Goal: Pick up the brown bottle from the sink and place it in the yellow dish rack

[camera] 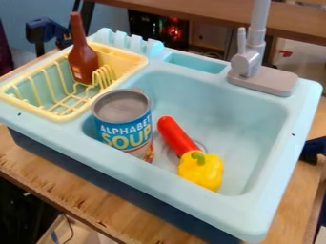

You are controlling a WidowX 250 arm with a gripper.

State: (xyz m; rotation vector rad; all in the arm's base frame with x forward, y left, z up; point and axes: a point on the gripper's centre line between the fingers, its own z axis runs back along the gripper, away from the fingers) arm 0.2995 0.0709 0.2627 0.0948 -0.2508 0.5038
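While a tin can (124, 127) stands upright left of centre in the blue sink (251, 119), a red elongated toy (176, 135) and yellow pepper (202, 172) lie lower centre. Brown bottle (83, 62) in yellow rack (138, 61), upper left. Gripper state: cannot tell.

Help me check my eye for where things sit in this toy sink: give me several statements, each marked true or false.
1. The brown bottle stands in the yellow rack. True.
2. The soup can lies on its side. False: it stands on end in the basin.
3. The yellow pepper is nearer the camera than the red item. True.
4. The gray faucet rises from the near rim. False: it is at the far rim.
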